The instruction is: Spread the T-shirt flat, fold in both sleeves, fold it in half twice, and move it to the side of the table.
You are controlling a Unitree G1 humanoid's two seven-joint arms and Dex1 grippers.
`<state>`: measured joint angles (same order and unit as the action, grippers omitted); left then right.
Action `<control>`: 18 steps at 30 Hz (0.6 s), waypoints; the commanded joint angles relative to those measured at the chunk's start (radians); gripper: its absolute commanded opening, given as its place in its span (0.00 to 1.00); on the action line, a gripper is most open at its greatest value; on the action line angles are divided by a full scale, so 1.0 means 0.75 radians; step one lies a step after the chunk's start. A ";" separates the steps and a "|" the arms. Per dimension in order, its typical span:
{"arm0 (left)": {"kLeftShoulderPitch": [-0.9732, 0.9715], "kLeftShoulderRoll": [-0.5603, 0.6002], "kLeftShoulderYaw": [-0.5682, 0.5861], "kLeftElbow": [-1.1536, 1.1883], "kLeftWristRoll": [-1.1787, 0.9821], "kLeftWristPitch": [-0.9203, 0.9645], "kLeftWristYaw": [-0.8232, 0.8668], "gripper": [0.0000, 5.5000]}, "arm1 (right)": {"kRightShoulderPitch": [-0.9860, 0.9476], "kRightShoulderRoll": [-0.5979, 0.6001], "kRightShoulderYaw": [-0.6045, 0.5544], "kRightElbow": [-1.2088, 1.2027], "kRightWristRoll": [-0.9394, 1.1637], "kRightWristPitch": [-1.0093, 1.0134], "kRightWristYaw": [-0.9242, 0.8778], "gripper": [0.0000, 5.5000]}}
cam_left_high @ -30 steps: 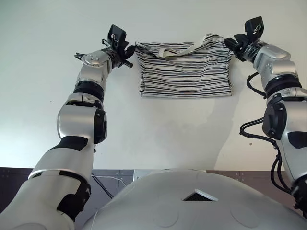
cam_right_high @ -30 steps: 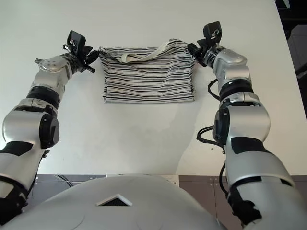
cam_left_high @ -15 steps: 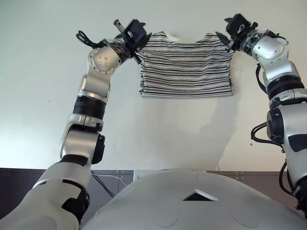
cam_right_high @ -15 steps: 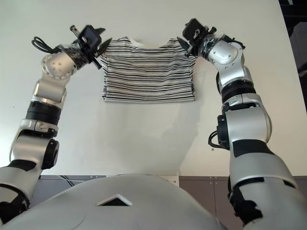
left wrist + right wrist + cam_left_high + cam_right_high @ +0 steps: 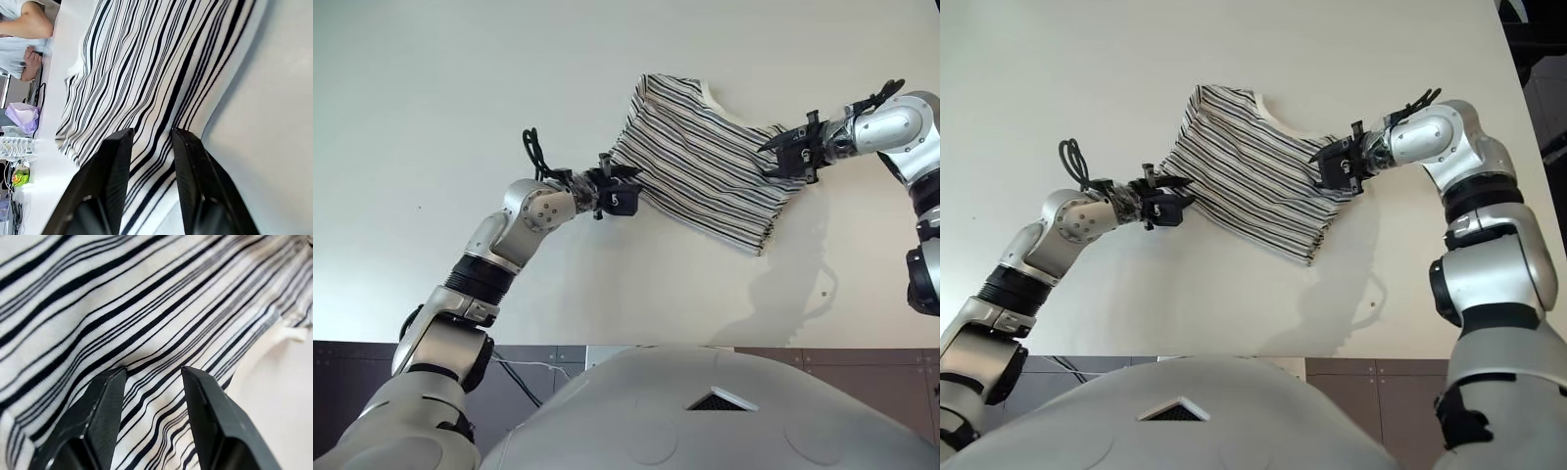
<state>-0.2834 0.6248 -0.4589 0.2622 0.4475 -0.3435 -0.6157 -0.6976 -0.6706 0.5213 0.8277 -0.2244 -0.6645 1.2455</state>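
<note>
The striped T-shirt (image 5: 705,162) lies on the white table (image 5: 431,117) turned diagonally, its white collar (image 5: 724,110) facing the far right. My left gripper (image 5: 625,188) is at the shirt's near-left corner, part open on the cloth. In the left wrist view the stripes run between the two black fingers (image 5: 115,166). My right gripper (image 5: 783,155) is part open on the shirt's right edge just below the collar, and the cloth (image 5: 146,293) puckers at its fingertips (image 5: 110,382).
The table's front edge (image 5: 509,343) runs close below the arms. Its right edge (image 5: 1528,147) shows in the right eye view, with dark floor beyond. Bare table lies left of the shirt and in front of it.
Both grippers stayed on the shirt and swung it from square to diagonal. The left gripper came nearer and to the right, and the right gripper dropped nearer.
</note>
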 commanded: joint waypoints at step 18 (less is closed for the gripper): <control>-0.079 0.263 0.140 0.194 -0.123 -0.580 0.152 0.26 | 0.541 -0.055 -0.384 -1.130 0.418 0.803 -0.095 0.38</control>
<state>-0.4311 0.7568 -0.4052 0.5519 0.4158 -0.8114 -0.4621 -0.3605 -0.6445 0.2935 0.0420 0.0666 -0.0587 1.1771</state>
